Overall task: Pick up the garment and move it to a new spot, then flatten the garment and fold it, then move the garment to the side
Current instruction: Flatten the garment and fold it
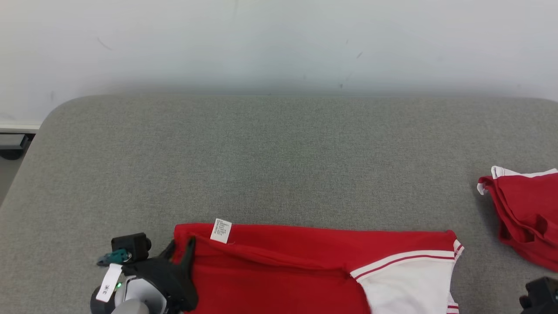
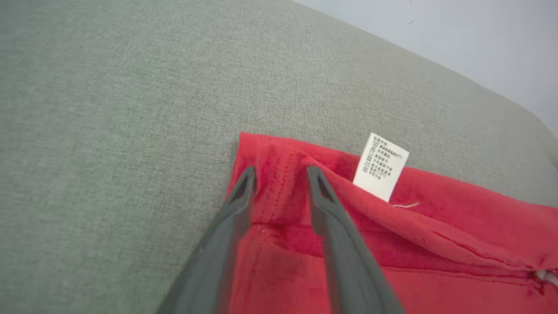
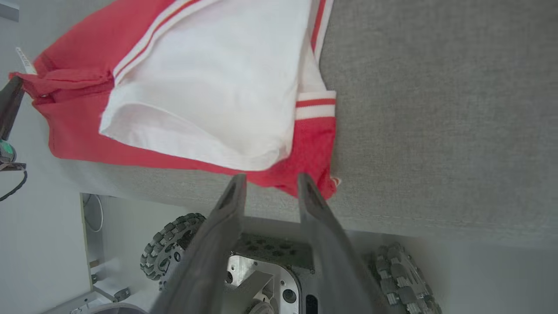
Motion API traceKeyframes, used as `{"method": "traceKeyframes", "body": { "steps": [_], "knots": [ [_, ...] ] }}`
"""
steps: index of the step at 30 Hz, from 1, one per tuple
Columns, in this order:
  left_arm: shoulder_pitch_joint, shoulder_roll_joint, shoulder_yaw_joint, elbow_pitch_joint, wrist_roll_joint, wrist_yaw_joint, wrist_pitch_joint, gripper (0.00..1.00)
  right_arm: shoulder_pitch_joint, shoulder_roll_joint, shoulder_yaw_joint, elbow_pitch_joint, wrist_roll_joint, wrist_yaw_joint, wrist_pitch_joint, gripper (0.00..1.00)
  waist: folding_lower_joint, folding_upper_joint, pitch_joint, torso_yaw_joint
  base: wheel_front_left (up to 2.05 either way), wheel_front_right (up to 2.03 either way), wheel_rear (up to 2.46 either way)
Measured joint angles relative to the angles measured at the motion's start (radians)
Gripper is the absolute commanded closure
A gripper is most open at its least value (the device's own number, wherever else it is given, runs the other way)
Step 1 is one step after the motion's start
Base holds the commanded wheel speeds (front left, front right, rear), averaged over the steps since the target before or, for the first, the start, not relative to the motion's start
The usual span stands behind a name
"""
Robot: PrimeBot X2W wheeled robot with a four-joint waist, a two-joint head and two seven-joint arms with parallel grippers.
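garment [image 1: 279, 270]: at 6 o'clock on grey table [image 1: 279, 152], long axis 9 to 3 o'clock | look: red, folded flat, white sleeve toward 3, white label [image 1: 221, 230] toward 9 | left gripper [image 2: 279, 174]: fingers narrowly apart over label corner | right gripper [image 3: 270, 179]: fingers narrowly apart at red hem

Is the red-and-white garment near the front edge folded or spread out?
Folded: the red-and-white garment lies doubled, white panel laid across red cloth, inner care label exposed.
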Motion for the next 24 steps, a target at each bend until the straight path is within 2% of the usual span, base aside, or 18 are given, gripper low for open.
{"method": "traceKeyframes", "body": {
  "steps": [2,7,10,16,20,24],
  "knots": [
    [0.011,0.011,0.000,0.008,0.001,0.002,0.000,0.00,0.020,-0.006,0.004,0.010,-0.023,-0.015,0.007,0.00,0.0000,0.0000,-0.001,0.001,0.00,0.00,0.00],
    [0.019,0.028,0.003,0.007,0.005,0.011,-0.011,0.00,0.018,-0.007,-0.004,0.011,-0.032,-0.025,0.005,0.00,0.0000,0.0000,-0.003,0.002,0.00,0.00,0.00],
    [0.040,0.043,0.012,0.004,0.012,0.032,-0.034,0.00,0.011,-0.007,-0.012,0.013,-0.056,-0.037,-0.021,0.00,0.0000,0.0000,-0.011,0.003,0.00,0.00,0.00],
    [0.095,0.078,0.054,-0.054,0.016,0.081,-0.125,0.00,-0.028,0.003,-0.030,0.000,-0.138,-0.052,-0.124,0.00,0.0000,0.0000,-0.036,0.002,0.00,0.00,0.00],
    [0.135,0.102,0.065,-0.128,0.052,0.098,-0.196,0.00,-0.048,0.058,-0.027,-0.022,-0.185,-0.068,-0.221,0.00,-0.0001,0.0000,-0.054,-0.001,0.00,0.00,0.00],
    [0.184,0.121,0.075,-0.215,0.070,0.109,-0.212,0.00,-0.067,0.091,0.008,-0.036,-0.243,-0.063,-0.312,0.00,-0.0001,-0.0001,-0.069,-0.010,0.00,0.00,0.00]
  ]
}}
